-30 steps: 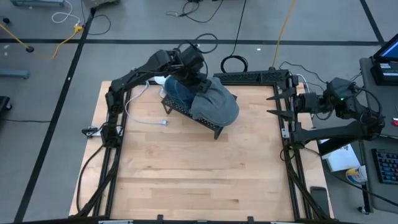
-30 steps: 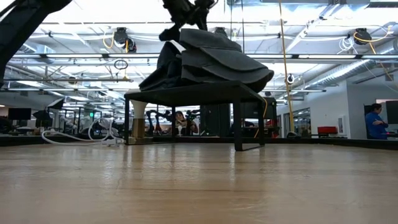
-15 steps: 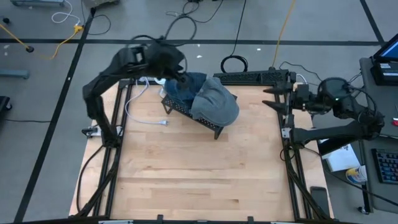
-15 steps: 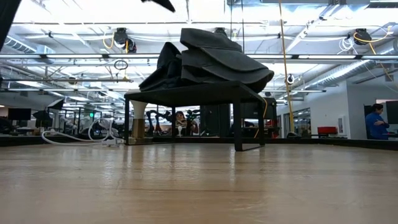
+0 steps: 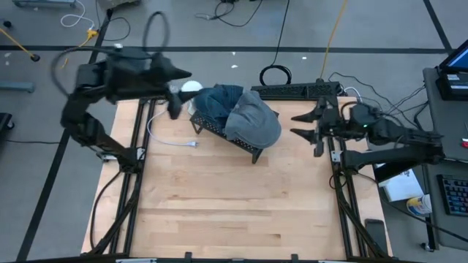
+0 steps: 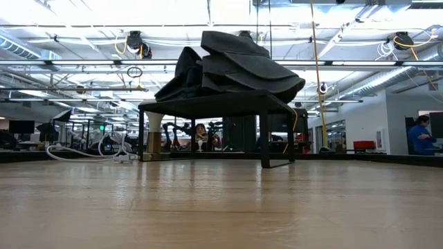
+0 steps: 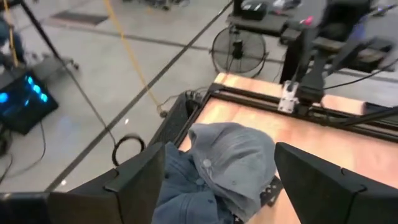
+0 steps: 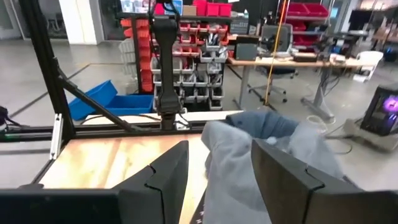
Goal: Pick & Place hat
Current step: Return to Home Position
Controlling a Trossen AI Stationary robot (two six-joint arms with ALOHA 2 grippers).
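Note:
A grey hat (image 5: 256, 120) and a blue denim hat (image 5: 213, 104) lie piled on a low black rack (image 5: 252, 152) at the table's far middle. The grey one lies partly over the blue one. The low view shows the pile (image 6: 228, 62) resting on the rack's top (image 6: 208, 104). My left gripper (image 5: 178, 91) hangs open above the table's far left, left of the rack, fingers pointing toward the hats (image 7: 233, 162). My right gripper (image 5: 301, 124) stands open and level right of the rack, nothing between its fingers (image 8: 219, 144).
A white cable (image 5: 164, 131) lies on the table left of the rack, and a white object (image 5: 191, 86) sits just beyond the rack's far left end. Black frame rails (image 5: 292, 90) run along the far and side edges. Bare wood (image 5: 234, 204) fills the near half.
My left gripper has risen off the hat pile and swung back toward the table's far left corner, leaving the low view. The hats stay on the rack. My right gripper has moved a little toward the rack and rolled.

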